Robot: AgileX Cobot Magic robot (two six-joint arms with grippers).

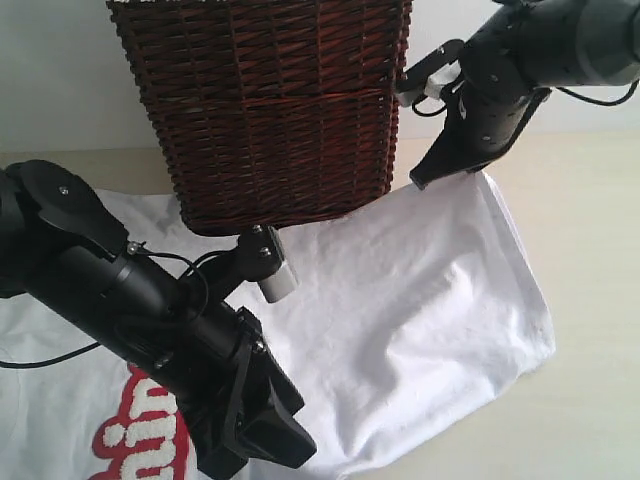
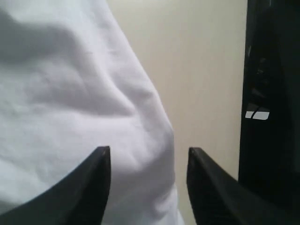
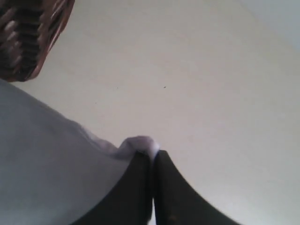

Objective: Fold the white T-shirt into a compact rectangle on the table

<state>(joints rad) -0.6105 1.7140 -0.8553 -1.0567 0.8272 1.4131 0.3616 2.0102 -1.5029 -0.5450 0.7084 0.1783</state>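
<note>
- The left gripper (image 2: 147, 185), nearest the lens at the lower left of the exterior frame, is hovering over the white T-shirt (image 1: 420, 290). Its two fingers are standing apart, with cloth showing between them and nothing pinched.
- Fuzzy white lettering (image 1: 140, 430) outlined in red is peeking out at the lower left edge. The left arm (image 1: 130, 290) and the frame's border are cutting it off, so no whole word is reading clearly.
- One shirt is lying rumpled across the table (image 1: 590, 300), filling the lower half of the frame, with its near part cropped.
- The right gripper (image 3: 153, 155), at the upper right, is pinching the shirt's far corner, its jaws closed tight on a tuft of fabric.
- One wicker basket (image 1: 270, 110) is standing at the upper centre beyond the shirt, with its top cropped. Two grippers are showing in all.
</note>
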